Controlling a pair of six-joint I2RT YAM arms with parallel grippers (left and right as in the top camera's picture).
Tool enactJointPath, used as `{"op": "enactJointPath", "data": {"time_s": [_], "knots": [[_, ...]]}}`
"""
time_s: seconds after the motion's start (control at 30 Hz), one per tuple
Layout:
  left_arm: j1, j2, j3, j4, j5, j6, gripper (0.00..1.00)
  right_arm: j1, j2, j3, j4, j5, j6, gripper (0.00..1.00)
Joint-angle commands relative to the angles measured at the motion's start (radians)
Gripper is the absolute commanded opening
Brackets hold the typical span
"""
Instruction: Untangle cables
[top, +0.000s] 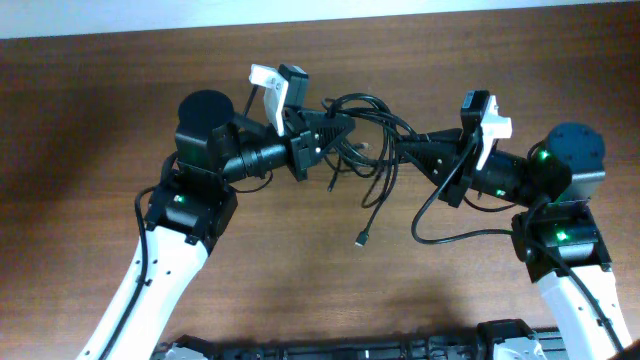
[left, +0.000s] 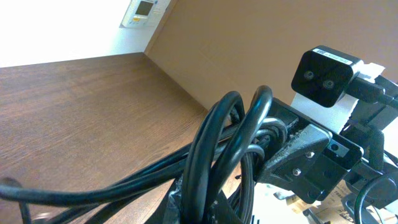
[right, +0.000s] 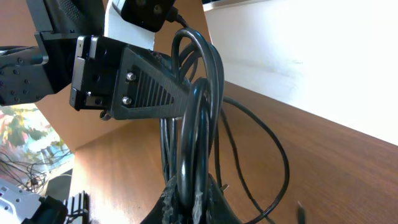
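Observation:
A knot of thin black cables (top: 368, 130) hangs lifted between my two grippers above the brown table (top: 300, 270). My left gripper (top: 345, 128) is shut on the left side of the knot, whose loops fill the left wrist view (left: 217, 155). My right gripper (top: 405, 148) is shut on the right side; the loops run between its fingers in the right wrist view (right: 199, 143). Loose strands hang down, one ending in a small plug (top: 360, 240). Another strand (top: 450, 235) curves below the right arm.
The left arm's black and white body (top: 190, 200) stands at the left, the right arm's body (top: 560, 210) at the right. A black rack (top: 340, 350) runs along the table's front edge. A light wall (top: 300, 15) lies beyond the far edge.

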Motion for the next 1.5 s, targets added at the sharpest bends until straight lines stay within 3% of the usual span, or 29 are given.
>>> {"op": "enactJointPath", "data": {"time_s": [0.0,0.17,0.37,0.73,1.1,1.47], "knots": [[-0.001,-0.017,0.02,0.039,0.07,0.016,0.0,-0.005,-0.005,0.009,-0.002,0.007,-0.005,0.04],[-0.001,-0.063,0.02,0.118,0.171,0.016,0.0,-0.005,-0.005,0.009,-0.082,0.138,-0.005,0.04],[-0.001,-0.142,0.02,0.12,0.183,0.016,0.0,-0.005,-0.005,0.009,-0.092,0.241,0.039,0.04],[-0.001,-0.186,0.02,0.094,0.231,0.016,0.0,-0.005,-0.005,0.009,-0.092,0.244,0.045,0.04],[0.001,-0.19,0.02,0.143,0.178,0.017,0.0,-0.006,-0.005,0.009,-0.202,0.505,0.28,0.04],[0.176,-0.204,0.02,0.007,0.151,0.017,0.0,-0.006,-0.005,0.009,-0.307,0.593,0.298,0.04]]}}
